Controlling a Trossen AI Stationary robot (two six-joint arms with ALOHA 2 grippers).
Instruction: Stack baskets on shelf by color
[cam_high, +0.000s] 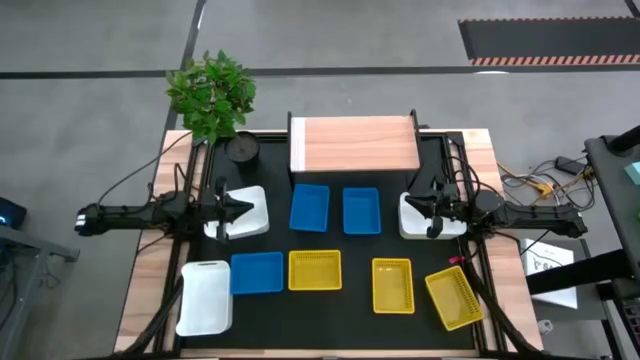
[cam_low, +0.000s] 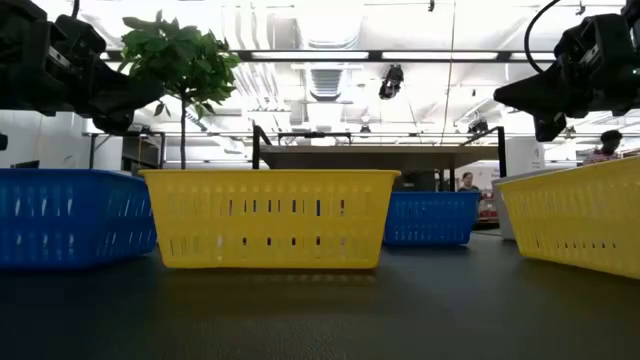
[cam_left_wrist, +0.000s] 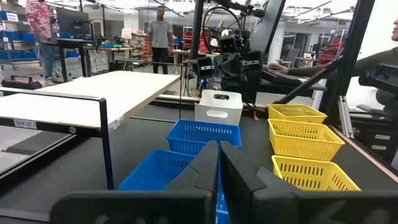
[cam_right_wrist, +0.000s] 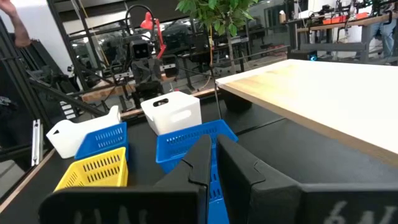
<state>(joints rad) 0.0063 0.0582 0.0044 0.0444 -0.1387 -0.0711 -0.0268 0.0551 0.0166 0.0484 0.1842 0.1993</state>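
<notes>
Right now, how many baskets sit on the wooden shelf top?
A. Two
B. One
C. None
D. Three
C: in the high view the shelf has a bare wood top, and every basket lies on the black mat below it, such as a blue basket and a yellow basket.

Bright, even overhead light; glaring ceiling strips (cam_low: 330, 55) in the low view; soft shadows; blurred foreground mat (cam_low: 320, 320).

**Baskets loose, shelf bare**

Shelf (cam_high: 354, 143): wood top, at table's rear centre. Blue baskets (cam_high: 309, 208), (cam_high: 361, 211), (cam_high: 257, 272). Yellow (cam_high: 315, 270), (cam_high: 393, 284), (cam_high: 453, 297) tilted. White (cam_high: 205, 297), (cam_high: 244, 212), (cam_high: 424, 217). All upright, unstacked.
</notes>
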